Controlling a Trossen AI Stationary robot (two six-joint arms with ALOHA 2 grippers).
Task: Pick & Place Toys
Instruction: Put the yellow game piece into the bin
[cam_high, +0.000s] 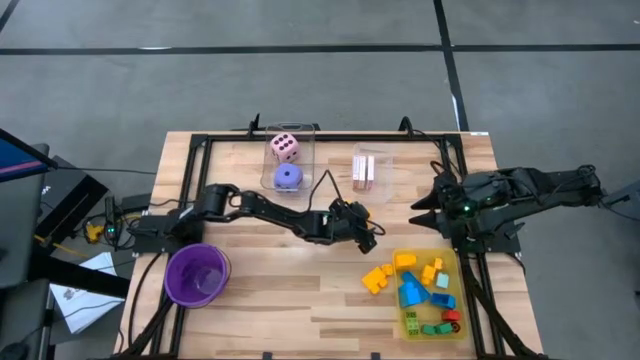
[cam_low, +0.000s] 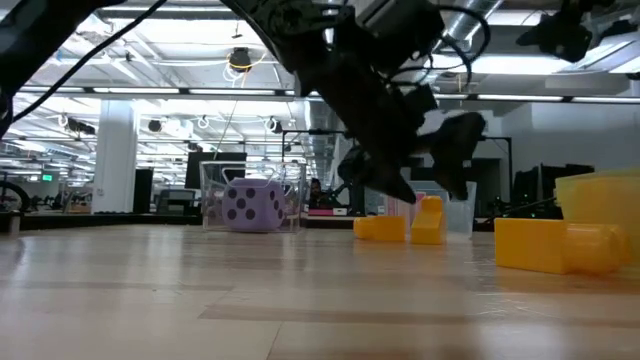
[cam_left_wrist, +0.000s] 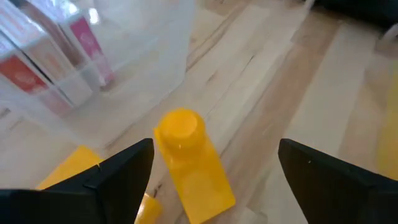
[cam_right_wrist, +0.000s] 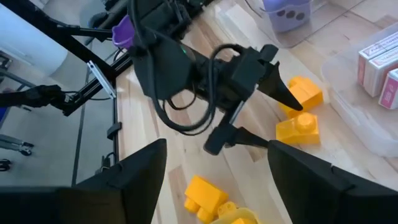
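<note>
- Yellow block (cam_left_wrist: 189, 165) with round stud lies on table (cam_high: 260, 300), just beside the clear box (cam_left_wrist: 118, 68) of cards (cam_left_wrist: 81, 43).
- Left gripper (cam_left_wrist: 214, 174) above it, fingers spread, holding nothing.
- Right gripper (cam_right_wrist: 214, 180) hangs near yellow tray (cam_high: 455, 300), spread, empty.

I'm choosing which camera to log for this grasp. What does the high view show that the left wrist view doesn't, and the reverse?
Only the high view shows the purple cup, the pink die, the purple die, the toys in the yellow tray and the right hand. Only the left wrist view shows the round stud on the yellow block, between the left hand's open fingers. Both show that block, the pink-white cards and their clear box.
</note>
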